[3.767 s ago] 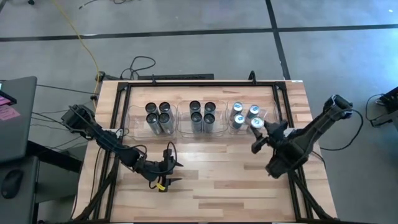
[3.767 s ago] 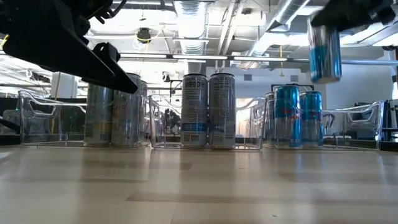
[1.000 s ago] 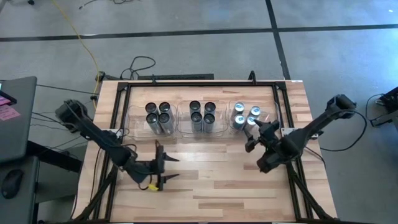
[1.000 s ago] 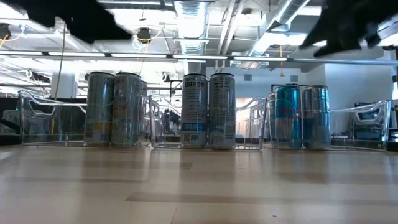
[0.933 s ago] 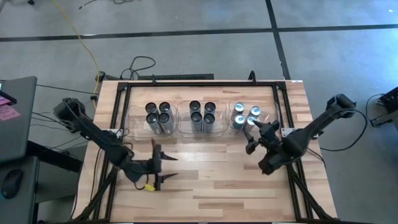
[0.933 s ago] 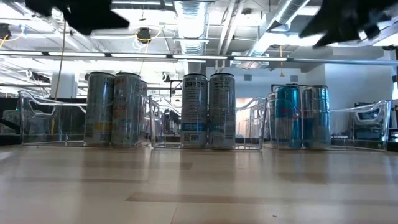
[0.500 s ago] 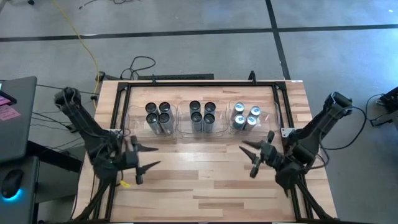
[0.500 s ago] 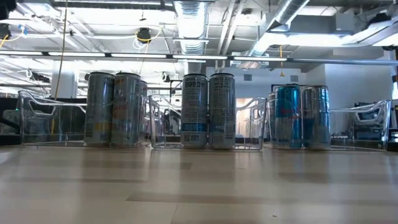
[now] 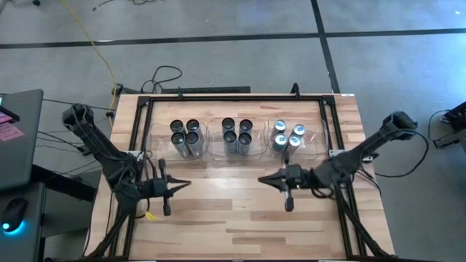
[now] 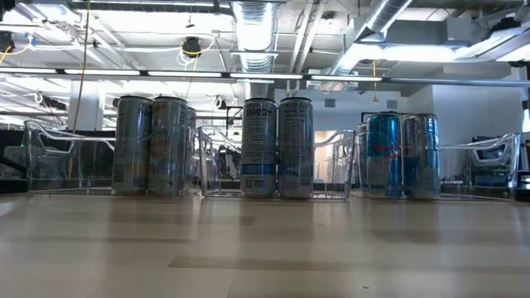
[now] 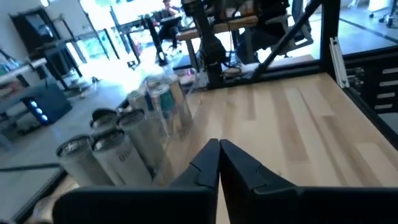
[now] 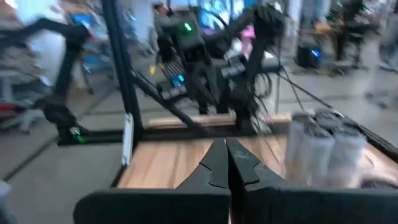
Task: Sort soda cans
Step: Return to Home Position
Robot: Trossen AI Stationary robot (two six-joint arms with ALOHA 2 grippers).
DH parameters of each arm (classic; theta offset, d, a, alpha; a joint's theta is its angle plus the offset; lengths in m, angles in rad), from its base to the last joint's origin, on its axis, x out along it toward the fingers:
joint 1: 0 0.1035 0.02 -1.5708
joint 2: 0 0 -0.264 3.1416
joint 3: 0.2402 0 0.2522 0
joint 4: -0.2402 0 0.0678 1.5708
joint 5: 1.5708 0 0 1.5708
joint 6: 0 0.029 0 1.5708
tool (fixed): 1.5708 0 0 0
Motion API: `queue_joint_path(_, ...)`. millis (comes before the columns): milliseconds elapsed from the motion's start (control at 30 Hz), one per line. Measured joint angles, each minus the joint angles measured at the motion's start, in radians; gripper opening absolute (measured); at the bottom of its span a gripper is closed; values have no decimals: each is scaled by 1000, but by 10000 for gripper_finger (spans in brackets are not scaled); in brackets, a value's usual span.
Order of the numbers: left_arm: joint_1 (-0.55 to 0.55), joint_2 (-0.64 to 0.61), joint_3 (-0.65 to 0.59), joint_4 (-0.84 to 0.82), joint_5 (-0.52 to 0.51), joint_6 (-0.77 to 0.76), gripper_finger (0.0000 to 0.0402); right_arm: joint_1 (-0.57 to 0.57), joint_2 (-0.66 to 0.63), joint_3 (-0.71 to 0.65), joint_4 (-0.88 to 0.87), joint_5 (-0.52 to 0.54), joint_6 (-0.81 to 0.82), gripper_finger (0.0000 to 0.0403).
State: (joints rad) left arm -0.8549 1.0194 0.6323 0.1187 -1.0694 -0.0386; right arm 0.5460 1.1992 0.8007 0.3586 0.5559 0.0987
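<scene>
Three clear bins stand in a row on the far half of the table, each holding several upright soda cans. The left bin (image 9: pixel 183 137) and the middle bin (image 9: pixel 237 136) hold dark-topped cans (image 10: pixel 151 146) (image 10: pixel 277 147). The right bin (image 9: pixel 288 137) holds light-topped cans (image 10: pixel 402 155). My left gripper (image 9: pixel 184 183) hovers shut in front of the left bin, pointing toward the table's right. My right gripper (image 9: pixel 263 180) hovers shut in front of the gap between the middle and right bins, pointing left. Both shut fingertip pairs (image 11: pixel 217 147) (image 12: pixel 226 146) hold nothing.
A black frame (image 9: pixel 237 97) runs around the table's far edge and sides. Bare wooden tabletop (image 9: pixel 233 218) lies between the bins and the near edge. Desks, screens and cables stand in the room beyond the table.
Both grippers have shut on nothing. My left gripper has drawn back a little toward the table's left edge. My right gripper has left the right bin, gone toward the near edge and the middle, and turned to point left. Both have left the low view.
</scene>
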Motion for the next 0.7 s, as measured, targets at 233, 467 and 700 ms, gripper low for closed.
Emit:
queue_joint_path(233,31,-82,0,92,37,209,1,-89,-29,-6,-10,-135,-127,1)
queue_joint_path(467,118,-361,-63,27,228,214,1,-91,-202,-6,-164,-141,-202,0)
queue_joint_path(700,306,-559,-239,112,467,221,0,-94,-371,-6,-406,-142,-178,0)
